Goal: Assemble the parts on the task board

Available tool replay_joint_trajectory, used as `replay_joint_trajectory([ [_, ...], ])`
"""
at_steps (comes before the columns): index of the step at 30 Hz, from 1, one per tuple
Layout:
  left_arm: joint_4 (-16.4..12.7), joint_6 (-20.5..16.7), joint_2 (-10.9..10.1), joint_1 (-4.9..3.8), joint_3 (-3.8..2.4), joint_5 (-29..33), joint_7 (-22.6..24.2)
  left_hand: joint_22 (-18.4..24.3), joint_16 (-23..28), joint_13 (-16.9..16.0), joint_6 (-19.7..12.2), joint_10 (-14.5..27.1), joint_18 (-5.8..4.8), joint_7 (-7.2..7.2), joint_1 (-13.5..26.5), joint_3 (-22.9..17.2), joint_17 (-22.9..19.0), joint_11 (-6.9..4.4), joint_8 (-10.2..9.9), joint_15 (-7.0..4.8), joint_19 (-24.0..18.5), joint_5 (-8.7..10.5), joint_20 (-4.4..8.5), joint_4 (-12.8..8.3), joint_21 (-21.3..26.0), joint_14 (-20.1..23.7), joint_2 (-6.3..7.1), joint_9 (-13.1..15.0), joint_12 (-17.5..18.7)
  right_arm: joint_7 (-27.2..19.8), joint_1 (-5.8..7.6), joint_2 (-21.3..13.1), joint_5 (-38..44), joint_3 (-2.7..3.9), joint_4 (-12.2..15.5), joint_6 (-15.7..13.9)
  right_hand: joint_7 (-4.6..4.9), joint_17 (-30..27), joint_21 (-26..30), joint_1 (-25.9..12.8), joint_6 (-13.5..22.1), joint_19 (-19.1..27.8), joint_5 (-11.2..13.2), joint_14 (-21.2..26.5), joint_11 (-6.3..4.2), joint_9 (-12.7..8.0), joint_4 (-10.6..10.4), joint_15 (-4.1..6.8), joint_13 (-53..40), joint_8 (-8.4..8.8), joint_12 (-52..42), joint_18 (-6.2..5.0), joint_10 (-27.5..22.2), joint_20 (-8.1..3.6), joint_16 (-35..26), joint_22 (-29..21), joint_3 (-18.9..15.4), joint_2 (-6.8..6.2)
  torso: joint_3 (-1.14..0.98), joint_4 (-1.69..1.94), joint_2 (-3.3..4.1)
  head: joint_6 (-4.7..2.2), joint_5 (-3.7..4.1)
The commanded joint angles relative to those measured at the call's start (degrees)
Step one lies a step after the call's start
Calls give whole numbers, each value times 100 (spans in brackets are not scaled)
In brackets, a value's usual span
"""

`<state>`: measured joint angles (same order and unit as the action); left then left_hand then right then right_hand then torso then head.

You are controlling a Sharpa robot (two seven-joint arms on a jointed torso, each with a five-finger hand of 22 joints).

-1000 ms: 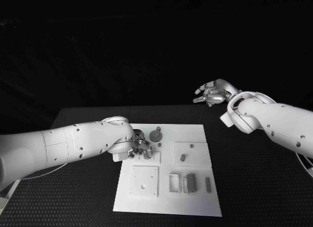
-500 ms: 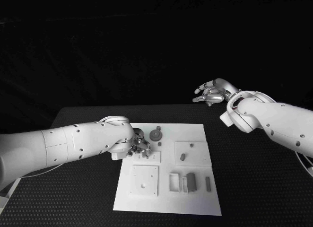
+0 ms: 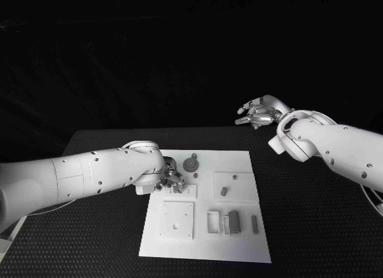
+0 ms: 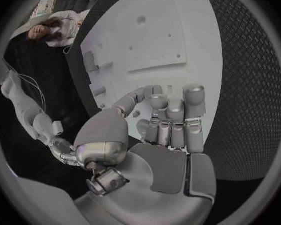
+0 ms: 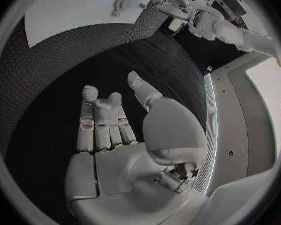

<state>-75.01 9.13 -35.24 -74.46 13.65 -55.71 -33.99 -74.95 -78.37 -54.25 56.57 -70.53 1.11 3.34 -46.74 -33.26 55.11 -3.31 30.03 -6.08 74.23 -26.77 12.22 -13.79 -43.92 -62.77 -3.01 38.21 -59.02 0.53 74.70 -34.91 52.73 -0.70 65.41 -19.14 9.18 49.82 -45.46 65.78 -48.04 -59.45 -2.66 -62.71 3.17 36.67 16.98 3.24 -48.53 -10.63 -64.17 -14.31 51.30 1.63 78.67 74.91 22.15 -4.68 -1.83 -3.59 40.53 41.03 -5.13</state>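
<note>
left hand [image 3: 170, 180] fingers curled at board [image 3: 242, 250] left edge, hold unclear | right hand [image 3: 258, 113] spread, empty, beyond table [image 3: 325, 231] far edge | parts [image 3: 233, 221] on board

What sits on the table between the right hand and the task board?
Nothing: in the head view only bare black table separates the raised right hand from the task board.

Matt black tabletop [image 3: 325, 231] with a fine woven grain; smooth matt white task board [image 3: 242, 249]; satin metallic left hand [image 4: 168, 130]; glossy white plastic arm shells [image 3: 83, 176].
</note>
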Motion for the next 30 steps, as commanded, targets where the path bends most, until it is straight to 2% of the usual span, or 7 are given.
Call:
replay_joint_trajectory([
  [1,-9,134,22,4,-3,19,22,-127,-31,10,481,123,335,-311,-4,-241,-15,-264,58,-562,220,4,381,-53,-32,-300,-39,1936,-42,2,1,13,-12,5,5,49,34,-9,12,29,15,-1,-9,34,-9,-7,-10,-10,8,37,-34,-69,-21,23,23,37,-37,34,-2,0,0,-2,0],
  [6,2,113,23,4,-3,22,24,-124,-59,22,489,125,339,-315,9,-229,-45,-267,34,-568,213,94,379,-13,-49,-288,-27,1924,-50,2,1,15,-12,5,9,50,33,-10,12,31,15,-2,-9,34,-9,-7,-10,-10,10,37,-35,-69,-20,22,24,38,-39,35,-6,-5,0,-4,0],
  [8,3,66,25,4,-3,22,28,-121,-84,37,497,131,347,-315,0,-228,-82,-269,-3,-571,199,303,379,18,-62,-271,-20,1899,-55,2,1,16,-12,5,10,52,33,-10,12,32,15,-2,-9,34,-9,-7,-10,-10,10,37,-36,-69,-20,22,25,38,-39,35,-5,-7,-1,-5,5],
  [9,3,41,28,4,-3,22,24,-121,-91,42,499,132,349,-314,-5,-231,-92,-269,-15,-571,195,338,379,23,-66,-267,-18,1888,-56,3,1,16,-12,5,9,52,33,-10,12,33,15,-2,-9,34,-9,-8,-10,-10,10,37,-36,-69,-20,22,25,38,-40,36,-5,-7,-1,-8,6],
  [18,9,7,64,4,-3,-55,5,-115,-125,64,523,131,357,-308,-8,-228,-149,-263,-85,-568,187,472,376,78,-82,-255,22,1809,-65,5,1,21,-12,5,20,63,33,-11,12,33,14,-2,-9,34,-9,-8,-10,-9,12,38,-38,-69,-21,22,26,38,-43,36,-5,-4,1,-11,4],
  [30,13,8,83,4,-3,-188,9,-114,-142,73,544,128,361,-310,-20,-230,-173,-265,-100,-569,186,527,376,100,-89,-252,29,1786,-72,15,1,35,-10,5,21,92,32,-13,13,52,12,-3,-9,35,-10,-9,-9,-8,17,39,-44,-69,-21,21,29,38,-41,60,0,-4,1,-7,16],
])
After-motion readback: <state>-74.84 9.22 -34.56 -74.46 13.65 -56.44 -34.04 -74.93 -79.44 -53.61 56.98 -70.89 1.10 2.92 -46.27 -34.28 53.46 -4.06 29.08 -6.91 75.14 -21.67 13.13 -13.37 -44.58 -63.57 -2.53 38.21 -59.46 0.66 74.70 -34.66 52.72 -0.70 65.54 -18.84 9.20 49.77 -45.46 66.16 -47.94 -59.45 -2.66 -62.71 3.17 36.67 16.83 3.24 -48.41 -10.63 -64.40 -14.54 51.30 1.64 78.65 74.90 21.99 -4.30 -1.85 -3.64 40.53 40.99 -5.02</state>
